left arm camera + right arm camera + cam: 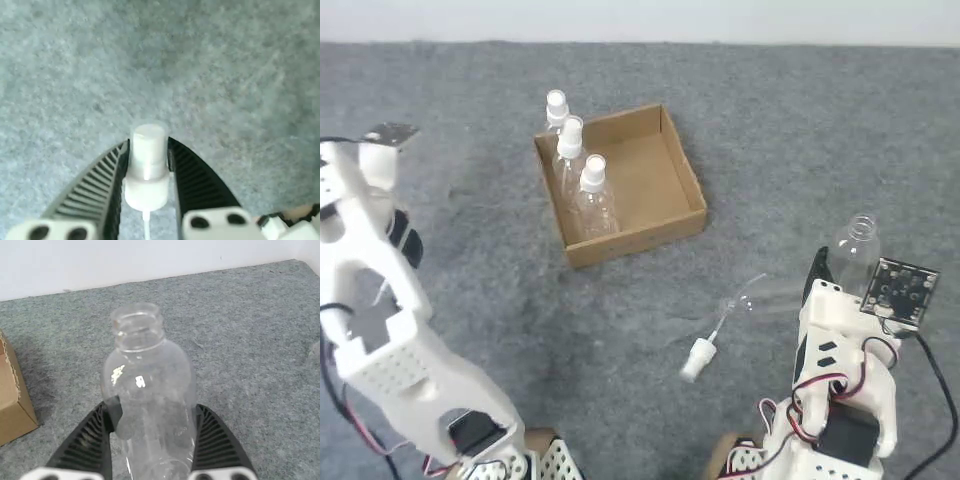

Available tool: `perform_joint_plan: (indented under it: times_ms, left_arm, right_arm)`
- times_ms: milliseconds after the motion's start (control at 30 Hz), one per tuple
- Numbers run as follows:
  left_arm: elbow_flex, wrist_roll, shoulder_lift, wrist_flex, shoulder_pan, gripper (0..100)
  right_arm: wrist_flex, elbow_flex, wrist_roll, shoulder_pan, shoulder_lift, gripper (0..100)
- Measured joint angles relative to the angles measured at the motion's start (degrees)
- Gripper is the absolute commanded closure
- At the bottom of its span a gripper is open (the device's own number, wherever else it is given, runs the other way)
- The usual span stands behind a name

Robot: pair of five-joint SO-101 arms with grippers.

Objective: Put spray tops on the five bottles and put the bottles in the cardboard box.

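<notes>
White spray top clamped between the left pincer's black ribbed fingers, above grey carpet.

— Room in the box?
— Right half is free; three capped bottles line its left wall.
— The desk?
— A tipped bottle and spray top lie near, right of middle.

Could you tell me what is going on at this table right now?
The left gripper is shut on a white plastic spray top, and the right gripper is shut on a clear uncapped plastic bottle. Three clear bottles with white spray tops already stand in the brown cardboard box. A second spray top lies on the grey carpet near the right arm.
</notes>
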Motion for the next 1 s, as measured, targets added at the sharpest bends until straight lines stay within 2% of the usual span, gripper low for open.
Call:
perform_joint_plan:
  times_ms: [333, 533, 1000]
  left_arm:
    - [13.0, 4.5, -15.3, -2.2, 0.4, 99]
    - [20.1, 14.3, -23.6, -7.1, 1.1, 99]
    - [38.1, 27.6, -46.0, -16.5, 8.1, 98]
  right_arm:
    - [0.0, 0.0, 0.0, 0.0, 0.0, 99.3]
    - [0.0, 0.0, 0.0, 0.0, 0.0, 99.3]
    - [0.0, 0.0, 0.0, 0.0, 0.0, 99.3]
